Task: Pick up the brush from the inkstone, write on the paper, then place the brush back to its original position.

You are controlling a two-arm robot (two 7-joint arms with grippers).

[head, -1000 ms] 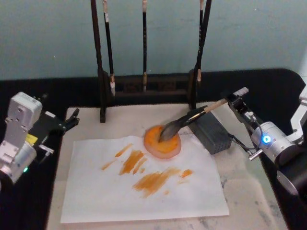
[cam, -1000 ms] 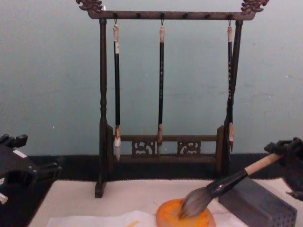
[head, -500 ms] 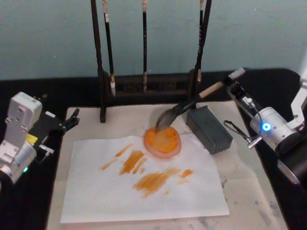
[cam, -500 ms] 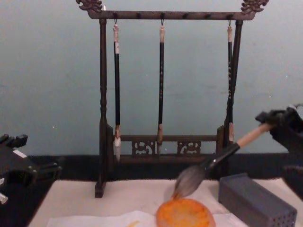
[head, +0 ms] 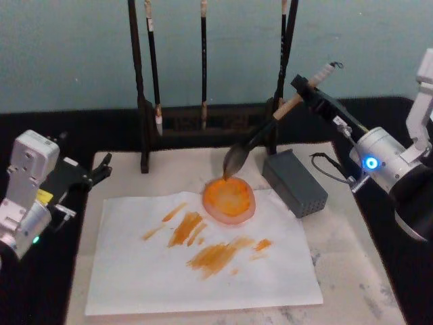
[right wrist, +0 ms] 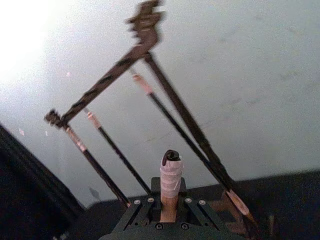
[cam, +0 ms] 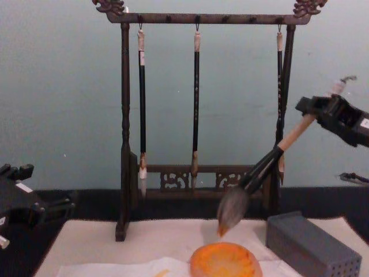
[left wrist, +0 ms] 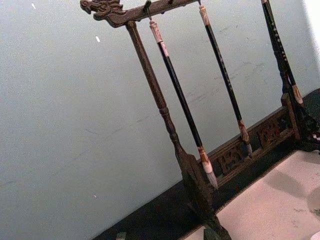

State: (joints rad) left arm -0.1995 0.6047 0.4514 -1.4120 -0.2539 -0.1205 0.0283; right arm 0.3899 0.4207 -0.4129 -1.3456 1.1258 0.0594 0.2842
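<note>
Brush (head: 265, 134): held clear of the dish and tilted, bristle head low and to the left, whitish end high and to the right; orange-stained tip just above the far rim of the inkstone (head: 230, 199), not touching.
Right gripper (head: 306, 86): clamped on the pale handle close to the whitish end, high on the right, above the grey block (head: 295, 183).
Left gripper (head: 100, 169): parked at the left edge of the cream mat (head: 352, 271), well apart from the work.
Paper (head: 203, 271): on the near side, thin and wrinkled, streaked orange, with the inkstone at its far edge.
Step in hand, by the look of it: loaded brush on its way from dish to sheet.
Risk at the rack (head: 203, 123): handle crossing in front of the right post and its hanging thin brush (head: 283, 61); apt to knock them on any swing toward the far side.
Risk of drips: wet tip, likely to spot the sheet short of the intended stroke.
Risk in the grip: held far from the head, so liable to pivot in the jaws under downward pressure.
Risk on the sheet: loose and light, prone to bunch or slide under a dragged wet head.
</note>
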